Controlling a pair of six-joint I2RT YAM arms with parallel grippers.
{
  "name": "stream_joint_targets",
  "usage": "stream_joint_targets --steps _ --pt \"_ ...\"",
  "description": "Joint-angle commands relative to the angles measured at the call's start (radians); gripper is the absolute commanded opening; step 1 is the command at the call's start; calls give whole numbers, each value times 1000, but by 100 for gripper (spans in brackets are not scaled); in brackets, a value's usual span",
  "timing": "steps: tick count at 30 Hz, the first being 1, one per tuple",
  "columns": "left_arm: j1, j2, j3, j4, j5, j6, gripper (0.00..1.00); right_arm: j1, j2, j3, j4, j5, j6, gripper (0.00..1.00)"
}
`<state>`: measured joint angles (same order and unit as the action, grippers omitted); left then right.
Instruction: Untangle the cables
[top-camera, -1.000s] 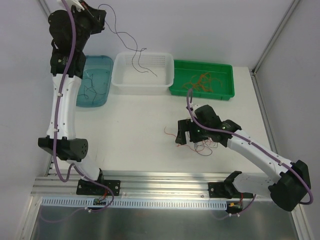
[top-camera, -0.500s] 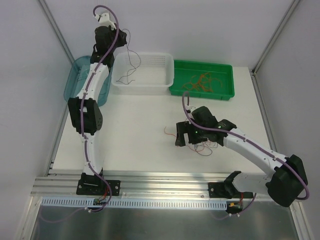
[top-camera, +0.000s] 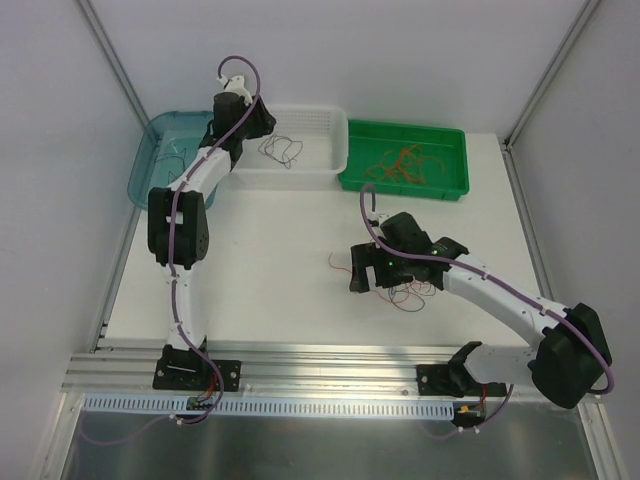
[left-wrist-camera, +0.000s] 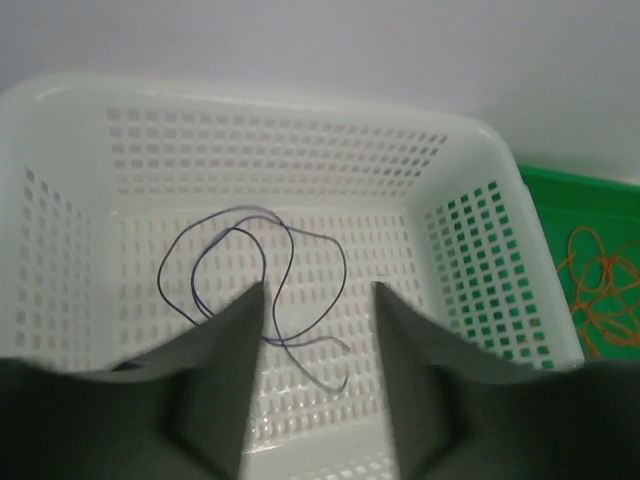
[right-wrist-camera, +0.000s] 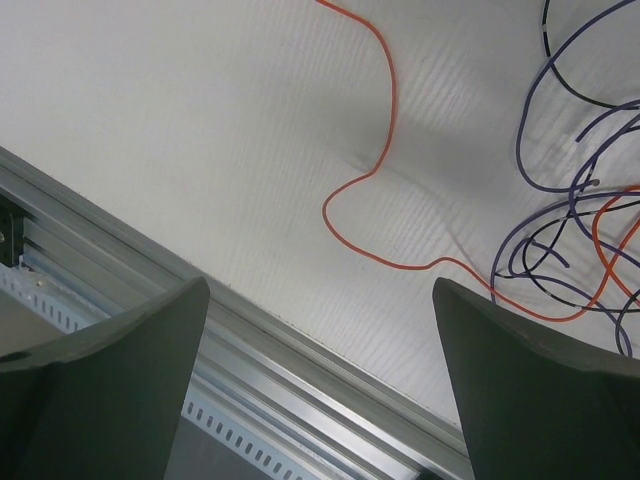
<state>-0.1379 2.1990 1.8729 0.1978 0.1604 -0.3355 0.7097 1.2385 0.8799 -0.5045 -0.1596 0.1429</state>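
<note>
Three containers stand in a row at the far edge of the table (top-camera: 270, 250). On the left, a blue tray (top-camera: 145, 178) holds a few thin dark cables (top-camera: 172, 155). In the middle, a white basket (top-camera: 325, 150) with perforated walls holds one thin purple-black cable (left-wrist-camera: 290, 262) lying in loose loops on its floor. On the right, a green tray (top-camera: 445, 180) holds a bunch of orange cables (top-camera: 400, 162).

The left gripper (left-wrist-camera: 318, 290) hangs over the left end of the white basket. Its fingers are parted and have hold of nothing; the looped cable lies on the basket floor beneath them.

The right gripper (top-camera: 365, 272) sits low over the table, well apart from the trays. Its fingers (right-wrist-camera: 150, 330) are spread wide and are empty. Just beside it on the table lies the tangle of cables (top-camera: 412, 290), with purple, black and orange-red strands crossing one another. One orange-red cable (right-wrist-camera: 385, 130) runs out of the tangle and curves across the bare table between the spread fingers. A metal rail (right-wrist-camera: 260, 400) runs along the table's near edge.
</note>
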Motion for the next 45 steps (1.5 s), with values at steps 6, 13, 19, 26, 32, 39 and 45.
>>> stream_joint_targets --steps 6,13,19,26,32,39,45 --pt "-45 -381 -202 -73 62 73 90 -1 -71 47 -107 233 -31 100" --pt "-219 -721 -535 -187 50 70 99 -56 -155 15 -161 316 53 98" --pt "-492 -909 -797 -219 38 79 99 -136 -247 -39 -204 350 118 96" --pt "-808 -842 -857 -230 8 318 99 -295 -385 -114 -246 312 172 96" --pt "-927 -652 -778 -262 -77 541 99 -357 -459 -156 -267 281 175 96" --pt "-993 -466 -678 -271 -113 707 98 -398 -542 -168 -302 287 162 96" --pt "-997 -345 -612 -271 -101 737 88 -418 -568 -180 -305 279 165 96"
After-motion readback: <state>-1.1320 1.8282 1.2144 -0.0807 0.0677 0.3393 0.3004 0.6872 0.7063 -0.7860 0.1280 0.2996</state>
